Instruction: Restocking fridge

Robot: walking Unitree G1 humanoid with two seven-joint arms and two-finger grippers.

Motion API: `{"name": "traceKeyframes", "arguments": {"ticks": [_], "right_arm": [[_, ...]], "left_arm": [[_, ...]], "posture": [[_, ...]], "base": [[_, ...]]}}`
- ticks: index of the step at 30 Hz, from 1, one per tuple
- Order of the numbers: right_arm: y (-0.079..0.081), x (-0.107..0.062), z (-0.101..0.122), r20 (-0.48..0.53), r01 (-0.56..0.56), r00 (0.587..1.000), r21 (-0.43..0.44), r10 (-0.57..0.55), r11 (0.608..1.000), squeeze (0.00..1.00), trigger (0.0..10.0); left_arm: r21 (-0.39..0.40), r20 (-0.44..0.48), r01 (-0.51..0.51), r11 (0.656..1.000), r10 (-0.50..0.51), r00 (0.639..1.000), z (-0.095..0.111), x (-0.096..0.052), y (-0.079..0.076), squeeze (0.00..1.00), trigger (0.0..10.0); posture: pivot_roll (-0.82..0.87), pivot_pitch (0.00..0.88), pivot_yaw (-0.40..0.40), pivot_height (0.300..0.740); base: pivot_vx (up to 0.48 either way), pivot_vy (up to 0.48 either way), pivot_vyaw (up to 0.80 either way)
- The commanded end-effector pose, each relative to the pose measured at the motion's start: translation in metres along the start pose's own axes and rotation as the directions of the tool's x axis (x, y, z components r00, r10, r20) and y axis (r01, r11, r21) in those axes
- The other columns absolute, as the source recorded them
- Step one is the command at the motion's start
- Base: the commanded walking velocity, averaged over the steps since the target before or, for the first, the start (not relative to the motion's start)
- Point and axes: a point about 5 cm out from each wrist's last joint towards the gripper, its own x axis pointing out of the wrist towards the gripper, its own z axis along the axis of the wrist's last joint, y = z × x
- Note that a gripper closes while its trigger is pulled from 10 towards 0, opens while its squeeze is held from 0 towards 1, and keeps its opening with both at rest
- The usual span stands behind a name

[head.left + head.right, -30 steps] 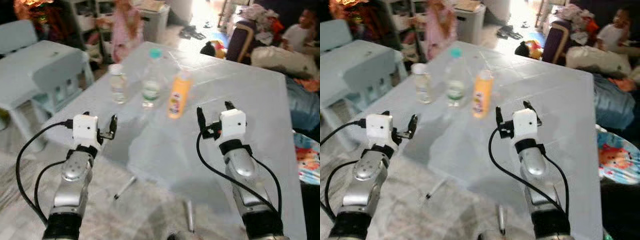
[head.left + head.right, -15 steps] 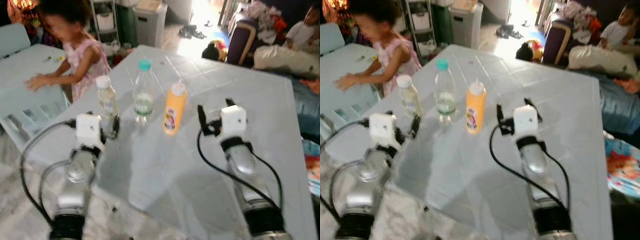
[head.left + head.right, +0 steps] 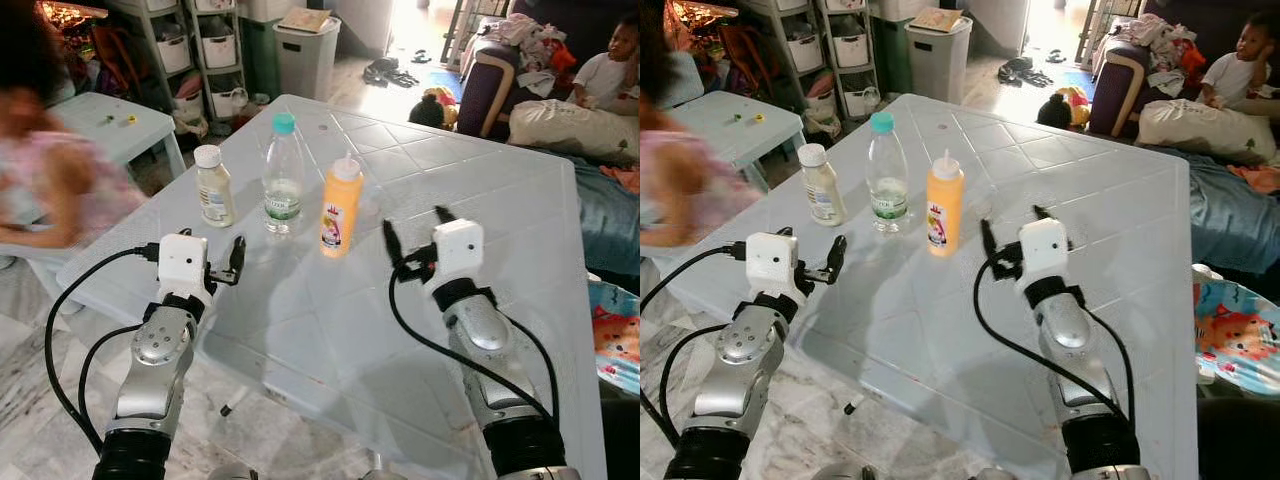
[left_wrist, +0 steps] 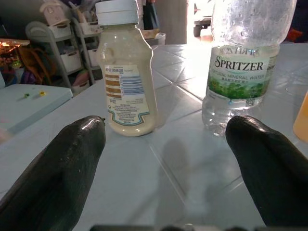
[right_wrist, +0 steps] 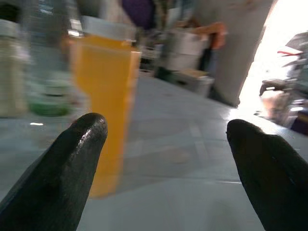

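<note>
Three bottles are standing upright in a row near the far left corner of the surface (image 3: 500,200): a cream bottle (image 3: 213,186) closest to the left edge, a water bottle (image 3: 283,174) with a teal cap in the middle, and an orange bottle (image 3: 339,207) with a white cap on the inner side. They are sitting close together without touching.

The left gripper (image 3: 222,262) is hovering released over the left edge, just short of the cream bottle, with its fingers (image 4: 57,168) framing the cream and water bottles in the wrist view. The right gripper (image 3: 415,242) is hanging released over the middle of the surface, just beside the orange bottle and touching nothing.

A blurred person (image 3: 45,180) is passing beyond the left edge, in front of a small table (image 3: 110,115). Another person (image 3: 612,70) is sitting past the far edge.
</note>
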Motion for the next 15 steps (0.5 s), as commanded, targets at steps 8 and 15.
{"name": "traceKeyframes", "arguments": {"ticks": [8,15], "right_arm": [[0.007,0.016,0.009,0.024,-0.1,0.995,0.019,0.1,0.995,0.0,10.0],[0.003,0.03,0.012,0.025,-0.131,0.991,0.009,0.131,0.991,0.0,10.0]], "left_arm": [[0.035,0.004,0.001,0.999,-0.001,1.0,0.004,-0.002,0.002,0.0,10.0],[0.05,-0.007,0.006,0.999,-0.005,1.0,0.003,-0.008,0.003,0.0,10.0]], "posture": [[0.04,0.0,-0.021,0.74],[0.06,0.014,-0.012,0.74]], "base": [[0.0,0.0,0.0],[0.0,0.0,0.0]]}}
